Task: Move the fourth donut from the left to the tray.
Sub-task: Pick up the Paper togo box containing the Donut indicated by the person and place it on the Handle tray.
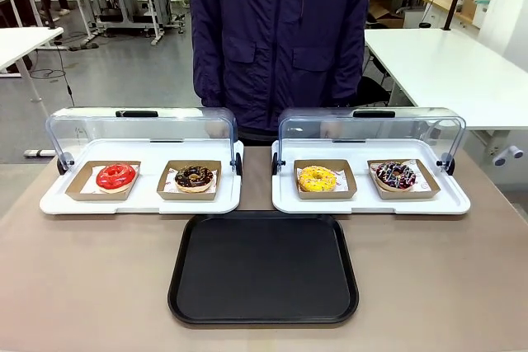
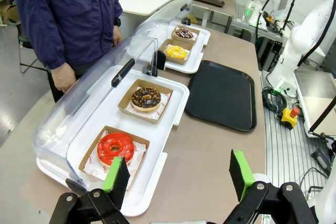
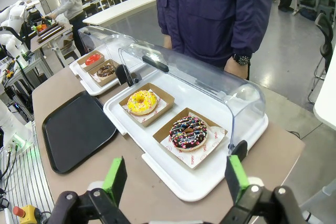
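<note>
Nothing is moved yet: we see the fourth donut [image 3: 188,132] in its cardboard holder [image 1: 404,195] at the white display tray's [image 1: 371,204] right end. The black tray [image 1: 264,268] is bare, and our left gripper [image 2: 178,174] and right gripper [image 3: 175,178] gape wide, empty.

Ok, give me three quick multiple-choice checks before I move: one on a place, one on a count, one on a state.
1. Where is the striped chocolate donut relative to the black tray?
A. On it
B. In the right display case, behind it
C. In front of it
2. How many donuts are out?
A. Three
B. Four
C. Five
3. How is the right gripper?
A. Shut on a donut
B. Shut on the tray
C. Open, holding nothing
Answers: B, it sits in its cardboard holder at that case's right end; B, two per case; C, its fingers stand wide apart with nothing gripped.
</note>
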`<state>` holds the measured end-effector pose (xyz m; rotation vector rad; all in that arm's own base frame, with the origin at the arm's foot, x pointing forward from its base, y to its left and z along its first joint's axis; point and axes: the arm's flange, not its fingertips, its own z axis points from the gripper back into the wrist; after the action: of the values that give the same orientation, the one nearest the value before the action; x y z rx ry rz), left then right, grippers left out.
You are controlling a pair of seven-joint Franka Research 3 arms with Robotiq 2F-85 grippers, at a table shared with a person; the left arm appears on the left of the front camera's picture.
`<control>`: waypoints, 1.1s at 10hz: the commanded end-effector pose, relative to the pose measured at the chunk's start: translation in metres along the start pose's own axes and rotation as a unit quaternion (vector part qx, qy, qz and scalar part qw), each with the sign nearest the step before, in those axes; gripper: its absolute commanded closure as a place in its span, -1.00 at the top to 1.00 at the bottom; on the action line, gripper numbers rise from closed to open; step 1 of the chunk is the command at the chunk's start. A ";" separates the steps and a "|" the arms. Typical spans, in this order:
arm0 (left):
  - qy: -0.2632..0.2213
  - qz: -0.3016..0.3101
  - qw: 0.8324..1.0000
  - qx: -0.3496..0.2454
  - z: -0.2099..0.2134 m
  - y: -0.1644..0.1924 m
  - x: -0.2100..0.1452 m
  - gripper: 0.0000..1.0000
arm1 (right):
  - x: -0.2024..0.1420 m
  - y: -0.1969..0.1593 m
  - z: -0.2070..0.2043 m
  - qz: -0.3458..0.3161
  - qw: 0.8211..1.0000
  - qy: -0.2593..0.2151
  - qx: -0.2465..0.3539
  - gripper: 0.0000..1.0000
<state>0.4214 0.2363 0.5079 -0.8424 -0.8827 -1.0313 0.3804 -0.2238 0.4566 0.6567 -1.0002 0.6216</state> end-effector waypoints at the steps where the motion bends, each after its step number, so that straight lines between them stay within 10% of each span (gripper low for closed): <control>1: 0.006 0.001 1.000 0.004 -0.001 -0.004 0.002 1.00 | 0.001 -0.003 -0.001 0.013 1.000 -0.015 0.001 1.00; 11: 0.006 0.001 1.000 0.004 -0.001 -0.004 0.002 1.00 | 0.001 -0.003 -0.001 0.013 1.000 -0.015 0.001 1.00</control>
<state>0.4214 0.2363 0.5079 -0.8424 -0.8827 -1.0313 0.3804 -0.2238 0.4566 0.6566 -1.0003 0.6217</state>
